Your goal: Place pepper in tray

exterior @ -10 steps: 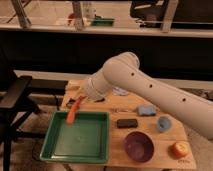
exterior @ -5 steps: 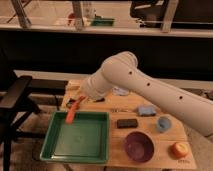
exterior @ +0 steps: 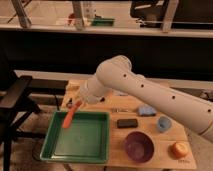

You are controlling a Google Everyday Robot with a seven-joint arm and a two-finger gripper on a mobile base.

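Note:
The orange-red pepper (exterior: 69,117) hangs tilted from my gripper (exterior: 75,104), which is shut on its upper end. It hangs over the far left corner of the green tray (exterior: 85,142), well above the rim. The tray sits on the left part of the wooden table (exterior: 116,142), and nothing lies in it. My white arm (exterior: 145,92) reaches in from the right, over the table's back.
A purple bowl (exterior: 138,146) stands right of the tray. An orange fruit (exterior: 179,149) sits at the front right. A blue cup (exterior: 163,123), a black flat object (exterior: 127,122) and a blue cloth (exterior: 146,110) lie mid-table. A dark chair (exterior: 15,100) stands at the left.
The gripper with the pepper has moved slightly down and left, closer to the tray's far left corner. Nothing else has moved.

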